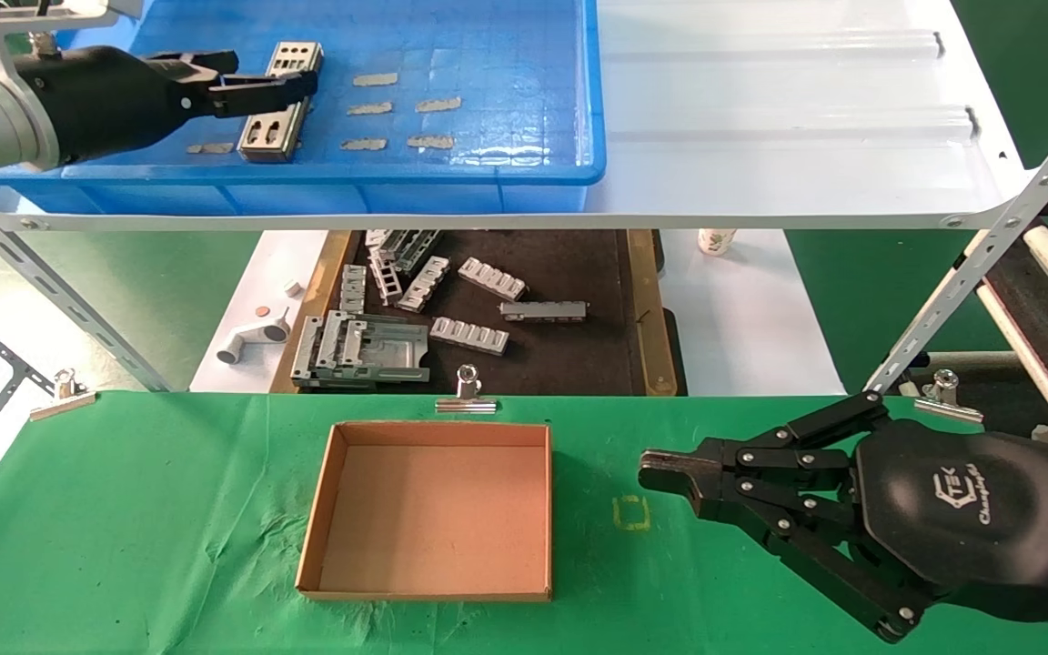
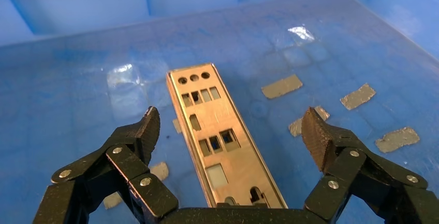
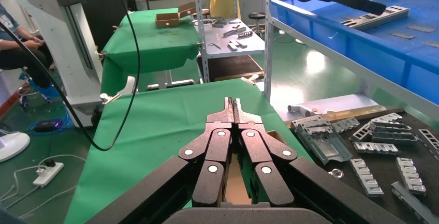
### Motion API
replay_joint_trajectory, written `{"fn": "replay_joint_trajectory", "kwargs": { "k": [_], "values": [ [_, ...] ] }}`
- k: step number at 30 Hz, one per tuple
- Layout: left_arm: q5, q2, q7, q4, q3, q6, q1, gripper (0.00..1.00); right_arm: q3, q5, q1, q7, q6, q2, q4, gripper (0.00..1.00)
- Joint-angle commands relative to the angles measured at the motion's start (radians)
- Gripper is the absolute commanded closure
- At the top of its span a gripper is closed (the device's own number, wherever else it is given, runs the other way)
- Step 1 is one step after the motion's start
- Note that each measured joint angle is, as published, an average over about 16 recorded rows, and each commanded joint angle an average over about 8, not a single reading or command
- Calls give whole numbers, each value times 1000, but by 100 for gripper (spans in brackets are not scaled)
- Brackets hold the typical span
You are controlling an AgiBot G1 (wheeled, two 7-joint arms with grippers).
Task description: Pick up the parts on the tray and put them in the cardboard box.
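Observation:
One silver-grey punched metal plate (image 1: 279,100) lies flat on the grid floor of the blue tray (image 1: 506,73) on the upper shelf, towards its left side. My left gripper (image 1: 262,76) is open and hovers low over the plate. In the left wrist view the plate (image 2: 222,136) runs lengthwise between the two spread fingers of that gripper (image 2: 233,128), which do not touch it. The cardboard box (image 1: 438,434) sits empty on the green cloth below. My right gripper (image 1: 656,473) is shut and empty, parked just right of the box; its closed tips show in the right wrist view (image 3: 233,105).
Several beige tape scraps (image 1: 376,80) lie on the tray floor right of the plate. A dark brown-rimmed tray (image 1: 579,364) with ribbed grey brackets (image 1: 469,335) sits below the shelf. A binder clip (image 1: 467,391) holds the cloth edge behind the box. Slanted shelf struts (image 1: 970,282) stand at right.

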Motion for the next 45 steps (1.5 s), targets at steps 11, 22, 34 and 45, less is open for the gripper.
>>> {"fn": "replay_joint_trajectory", "kwargs": {
  "k": [11,22,34,45],
  "values": [
    [-2,17,32,53,-2,-11,-12,100,0,0,0,0,0,0,0,100],
    [-8,19,73,72,-7,-23,-16,100,0,0,0,0,0,0,0,100],
    [-10,21,96,91,-9,-23,-22,100,0,0,0,0,0,0,0,100],
    [-15,16,145,76,-13,12,-31,22,0,0,0,0,0,0,0,100]
  ]
}}
